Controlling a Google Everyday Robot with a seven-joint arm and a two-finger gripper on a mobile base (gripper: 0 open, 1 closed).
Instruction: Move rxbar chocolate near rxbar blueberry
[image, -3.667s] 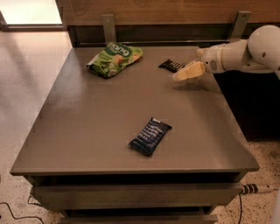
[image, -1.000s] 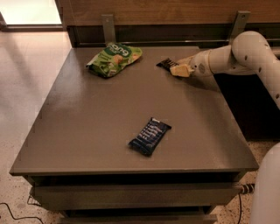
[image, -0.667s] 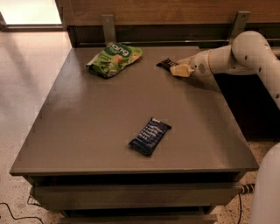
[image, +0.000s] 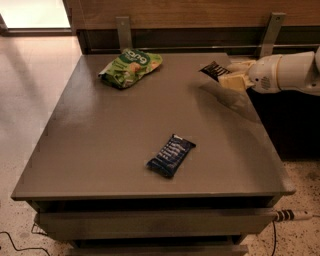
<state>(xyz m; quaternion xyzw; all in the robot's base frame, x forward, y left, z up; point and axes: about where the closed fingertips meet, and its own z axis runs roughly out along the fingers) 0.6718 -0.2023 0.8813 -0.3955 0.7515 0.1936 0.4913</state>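
The rxbar chocolate (image: 213, 70), a small black wrapper with white stripes, is held in my gripper (image: 228, 75) above the table's far right corner, tilted, with its shadow on the top below it. The gripper reaches in from the right on a white arm and its cream fingers (image: 233, 82) are shut on the bar's right end. The rxbar blueberry (image: 170, 155), a dark navy wrapper with pale lettering, lies flat near the front middle of the grey table (image: 95, 130), well in front and to the left of the gripper.
A green snack bag (image: 131, 67) lies at the table's far left. A wooden wall with two metal brackets (image: 124, 32) runs behind the table. Floor lies to the left; a cable plug (image: 292, 216) sticks out at the lower right.
The gripper was down on the black bar at the table's far right. Now it has closed on the bar and lifted it off the surface, shifting slightly right.
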